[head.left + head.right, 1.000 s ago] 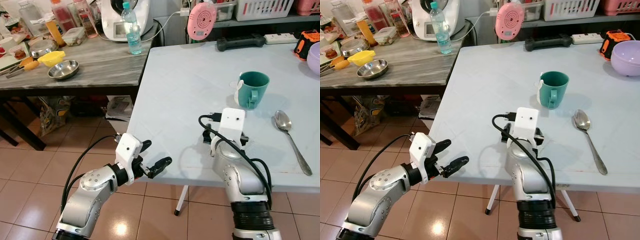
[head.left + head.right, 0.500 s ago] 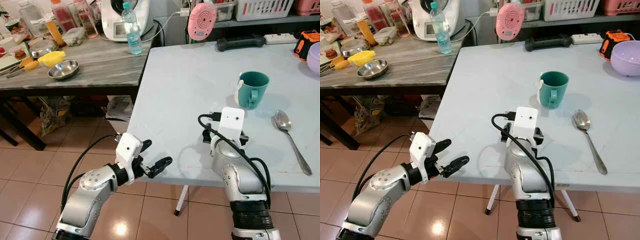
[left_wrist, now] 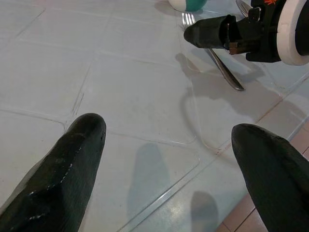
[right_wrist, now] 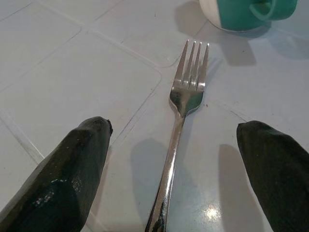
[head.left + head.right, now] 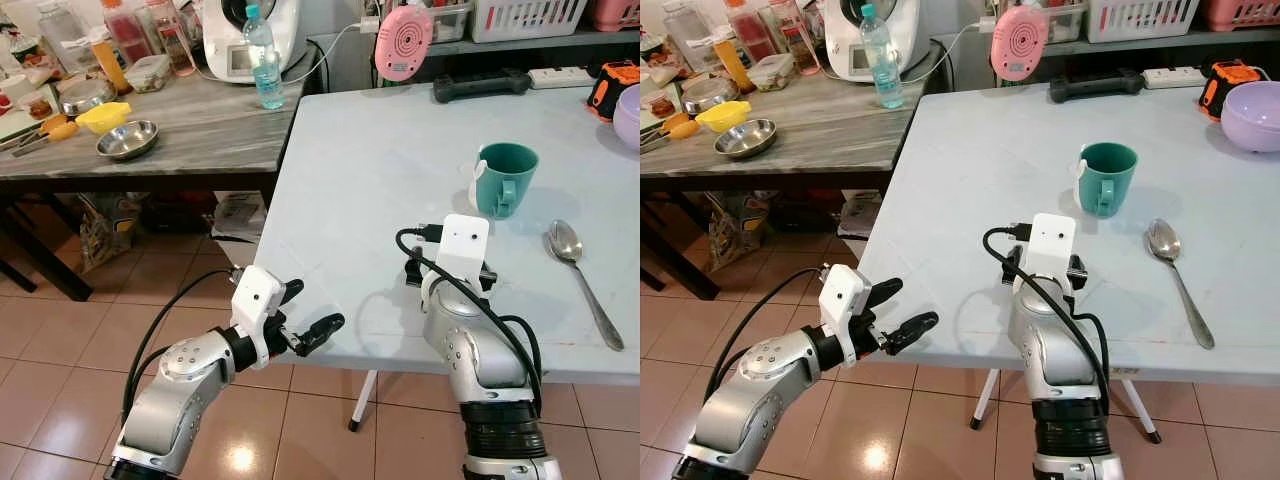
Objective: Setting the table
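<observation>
One fork [image 4: 179,125] lies between my right gripper [image 4: 174,169] fingers, spread wide and empty, handle toward me, tines toward the cup [image 5: 503,178], centre frame.

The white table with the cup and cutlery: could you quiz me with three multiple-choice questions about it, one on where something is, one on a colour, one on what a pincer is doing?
1. Where does the fork lie?
A. between the right pincer's fingers
B. inside the mug
C. on the floor

2. What colour is the mug?
A. red
B. teal
C. yellow

3. How is the left pincer?
A. open, empty
B. shut on a spoon
C. shut on the mug

Answers: 1 A, the right wrist view shows it flat on the table between both fingers. 2 B, plainly teal. 3 A, its fingers stand apart by the table's edge.
</observation>
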